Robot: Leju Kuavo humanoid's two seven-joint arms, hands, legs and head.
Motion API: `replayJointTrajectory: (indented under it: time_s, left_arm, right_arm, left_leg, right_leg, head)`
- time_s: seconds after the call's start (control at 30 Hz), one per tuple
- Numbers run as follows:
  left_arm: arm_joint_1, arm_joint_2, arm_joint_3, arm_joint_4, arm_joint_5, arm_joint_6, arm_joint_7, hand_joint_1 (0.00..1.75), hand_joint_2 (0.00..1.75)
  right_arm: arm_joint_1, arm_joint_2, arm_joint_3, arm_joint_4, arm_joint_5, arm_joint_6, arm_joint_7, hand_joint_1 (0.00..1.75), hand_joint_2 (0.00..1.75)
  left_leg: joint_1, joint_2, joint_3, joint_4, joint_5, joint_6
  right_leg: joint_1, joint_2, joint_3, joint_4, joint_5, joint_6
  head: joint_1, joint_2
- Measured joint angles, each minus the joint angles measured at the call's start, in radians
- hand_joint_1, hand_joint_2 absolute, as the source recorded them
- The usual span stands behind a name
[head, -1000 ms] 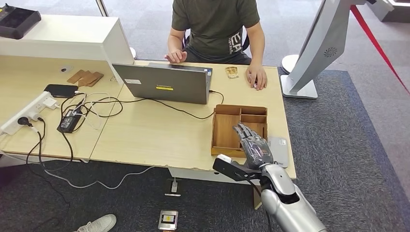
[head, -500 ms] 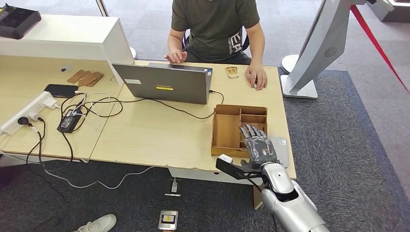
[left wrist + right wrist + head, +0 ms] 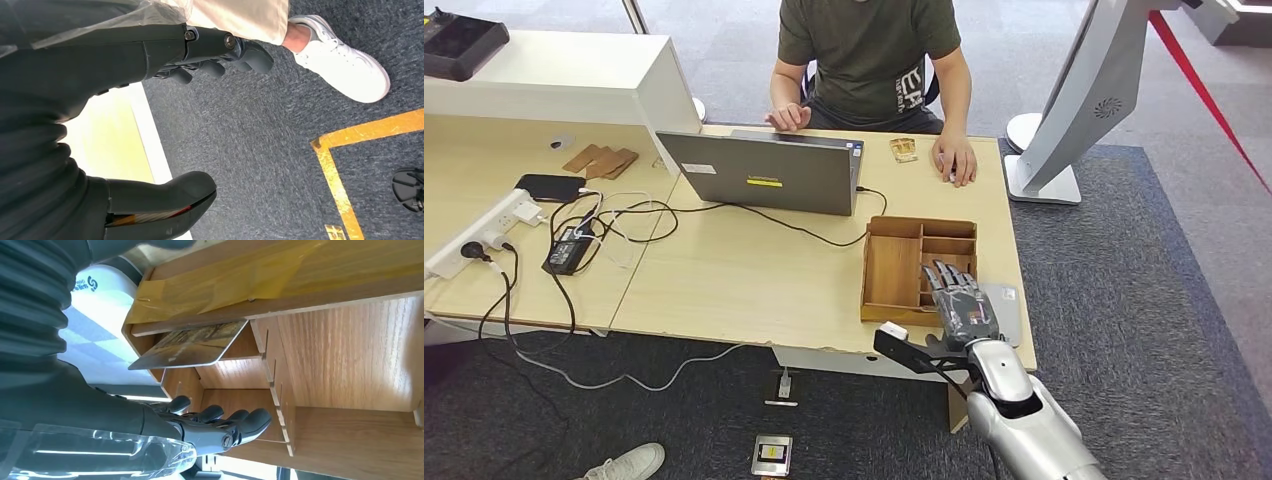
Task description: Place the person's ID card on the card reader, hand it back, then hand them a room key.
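The desk (image 3: 754,280) is the widest thing before me, and the wooden tray (image 3: 892,270) near its right front corner is my landmark. Behind the tray sits a person (image 3: 869,60) at a grey laptop (image 3: 764,172), one hand on the desk's far edge. Well to the left of the tray lie a white power strip (image 3: 484,232), a black adapter and tangled cables (image 3: 614,215).

My right hand (image 3: 961,300) hovers over the tray's right front compartments, fingers stretched forward and slightly apart, holding nothing. Just beside the tray, on its right, lies the flat grey card reader (image 3: 1006,310), partly under my hand.

In the right wrist view a card (image 3: 187,347) with a brownish picture leans tilted in one small compartment of the tray, next to the one my fingers (image 3: 220,422) reach toward. A small card (image 3: 903,149) lies behind the tray, near the person's hand.

My left hand (image 3: 200,55) hangs over the carpet floor, fingers loosely apart, holding nothing.
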Motion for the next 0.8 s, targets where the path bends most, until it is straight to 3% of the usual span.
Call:
replayJointTrajectory:
  time_s: [0.03, 0.07, 0.53, 0.8]
  left_arm:
    - [0.0, 0.0, 0.0, 0.0, 0.0, 0.0, 0.0, 0.0, 1.75]
    - [0.0, 0.0, 0.0, 0.0, 0.0, 0.0, 0.0, 0.0, 1.75]
    - [0.001, -0.001, 0.0, 0.0, -0.012, 0.0, 0.0, 0.0, 1.75]
    - [0.001, 0.0, 0.0, 0.0, -0.012, 0.0, 0.0, 0.0, 1.75]
  right_arm:
    - [0.0, 0.0, 0.0, 0.002, -0.002, 0.0, -0.001, 1.72, 1.75]
    - [0.0, 0.001, 0.0, 0.004, -0.003, 0.0, -0.001, 1.74, 1.75]
    - [0.003, -0.001, -0.017, 0.005, 0.01, -0.011, -0.018, 1.75, 1.75]
    - [0.005, -0.009, -0.025, -0.072, 0.02, 0.004, -0.011, 1.75, 1.75]
  left_leg:
    - [0.0, 0.0, 0.0, 0.0, 0.0, 0.0]
    - [0.0, 0.0, 0.0, 0.0, 0.0, 0.0]
    - [0.0, 0.0, 0.0, 0.0, 0.0, 0.0]
    - [0.0, 0.0, 0.0, 0.0, 0.0, 0.0]
  right_leg:
    - [0.0, 0.0, 0.0, 0.0, 0.0, 0.0]
    - [0.0, 0.0, 0.0, 0.0, 0.0, 0.0]
    - [0.0, 0.0, 0.0, 0.0, 0.0, 0.0]
    - [0.0, 0.0, 0.0, 0.0, 0.0, 0.0]
  head:
    - [0.0, 0.0]
    - [0.0, 0.0]
    - [0.0, 0.0]
    - [0.0, 0.0]
